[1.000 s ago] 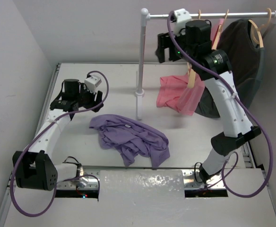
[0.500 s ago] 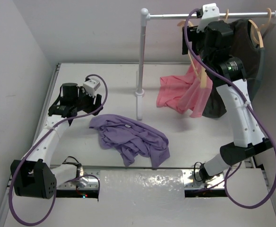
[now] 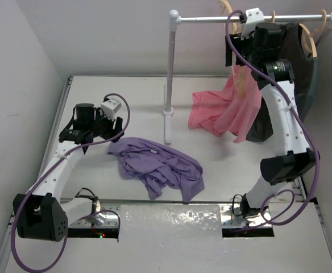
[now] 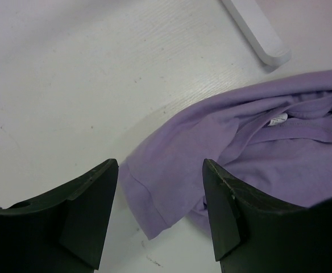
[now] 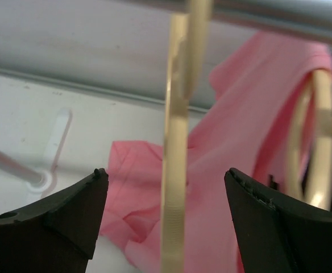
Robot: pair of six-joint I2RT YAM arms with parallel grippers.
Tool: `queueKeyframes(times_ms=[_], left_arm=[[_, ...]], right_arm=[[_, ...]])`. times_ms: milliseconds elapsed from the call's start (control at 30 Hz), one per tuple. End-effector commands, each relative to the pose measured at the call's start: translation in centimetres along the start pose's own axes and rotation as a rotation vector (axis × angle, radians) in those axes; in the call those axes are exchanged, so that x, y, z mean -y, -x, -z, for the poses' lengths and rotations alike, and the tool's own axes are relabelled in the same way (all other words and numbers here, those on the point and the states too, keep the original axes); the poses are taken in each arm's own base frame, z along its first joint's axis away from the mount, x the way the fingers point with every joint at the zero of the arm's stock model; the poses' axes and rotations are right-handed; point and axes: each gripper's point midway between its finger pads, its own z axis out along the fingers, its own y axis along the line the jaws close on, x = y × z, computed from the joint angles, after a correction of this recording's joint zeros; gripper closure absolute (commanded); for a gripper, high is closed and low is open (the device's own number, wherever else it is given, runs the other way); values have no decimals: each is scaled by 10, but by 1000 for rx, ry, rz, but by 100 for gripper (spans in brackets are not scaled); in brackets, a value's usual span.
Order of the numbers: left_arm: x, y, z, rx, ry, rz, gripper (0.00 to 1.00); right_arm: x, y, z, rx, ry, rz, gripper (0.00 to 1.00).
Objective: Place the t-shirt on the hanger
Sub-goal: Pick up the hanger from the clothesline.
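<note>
t-shirt (image 3: 154, 168) lies crumpled on the table (image 3: 126, 96) near the rack's post, and your left gripper (image 4: 159, 165) hangs over its edge with fingers spread apart. your right gripper (image 5: 165, 170) is up by the rail (image 3: 206, 19), fingers wide apart, with the bare hanger (image 5: 176, 102) between them, unclamped.

The lavender t-shirt (image 3: 157, 168) lies crumpled flat just in front of the clothes rack (image 3: 169, 74) pole. The tan wooden hanger (image 5: 174, 170) hangs upright and bare at its rail.
</note>
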Motion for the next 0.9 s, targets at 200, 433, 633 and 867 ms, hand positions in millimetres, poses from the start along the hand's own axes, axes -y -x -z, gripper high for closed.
queueKeyframes(times_ms=[200, 433, 633, 867], left_arm=[[-3, 9, 5, 47, 22, -32, 42], [-4, 7, 5, 43, 28, -32, 42], [-4, 4, 0, 28, 18, -27, 42], [-8, 18, -5, 44, 7, -43, 42]], right_arm=[[-3, -12, -22, -21, 54, -3, 39], [-12, -17, -20, -19, 105, 0, 80], [-13, -3, 0, 62, 114, -38, 100], [-23, 33, 23, 169, 195, -33, 100]])
